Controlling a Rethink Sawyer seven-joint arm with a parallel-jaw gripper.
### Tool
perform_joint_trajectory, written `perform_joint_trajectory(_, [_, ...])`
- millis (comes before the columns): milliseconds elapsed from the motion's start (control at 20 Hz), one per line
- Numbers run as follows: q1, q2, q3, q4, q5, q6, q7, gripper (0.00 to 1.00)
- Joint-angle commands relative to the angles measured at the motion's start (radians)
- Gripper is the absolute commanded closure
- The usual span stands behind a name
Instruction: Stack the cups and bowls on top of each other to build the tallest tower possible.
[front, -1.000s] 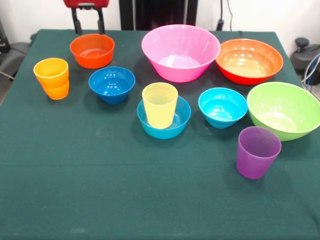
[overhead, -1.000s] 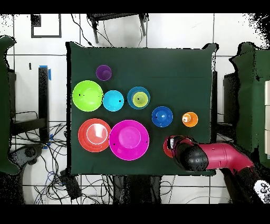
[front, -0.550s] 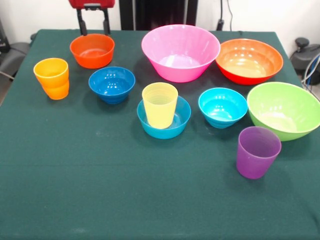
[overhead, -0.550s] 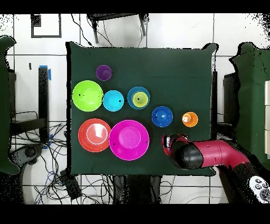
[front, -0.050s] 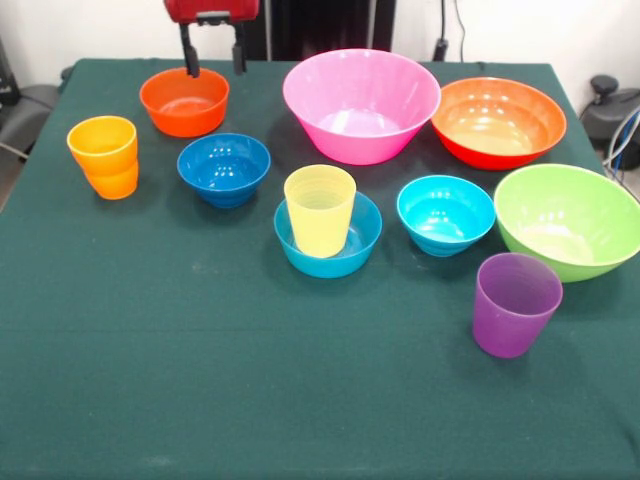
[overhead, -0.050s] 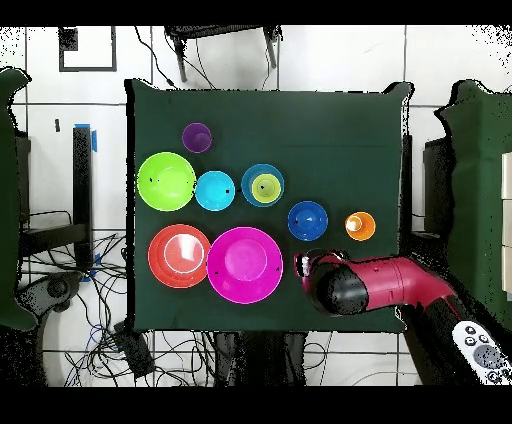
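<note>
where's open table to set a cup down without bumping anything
The widest bare cloth runs along the front edge, below the yellow cup and left of the purple cup. The bowl rows behind are crowded.

Robot lab or test room, not a home. A square table draped in dark green cloth (overhead, -0.050s: 330, 130) stands between other green-covered tables on a pale tiled floor with dark grout lines (overhead, -0.050s: 450, 60). Loose black cables (overhead, -0.050s: 180, 345) sprawl over the floor at the table's lower edge in the overhead view (quite a tangle). A red and black robot arm (overhead, -0.050s: 400, 285) reaches in over the cloth, and a white piece with buttons (overhead, -0.050s: 482, 350) is part of it. Plain white wall (front, -0.050s: 90, 25) behind the table in the front view, dark equipment at both sides. Blue tape strip (overhead, -0.050s: 94, 138) marks the floor.
</note>
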Motion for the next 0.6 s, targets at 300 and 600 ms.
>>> perform_joint_trajectory(300, [0.100, 0.230, -0.088, -0.139, -0.167, -0.086, 0.018, 0.00])
perform_joint_trajectory(600, [0.147, 0.270, -0.134, -0.174, -0.207, -0.136, 0.062, 0.00])
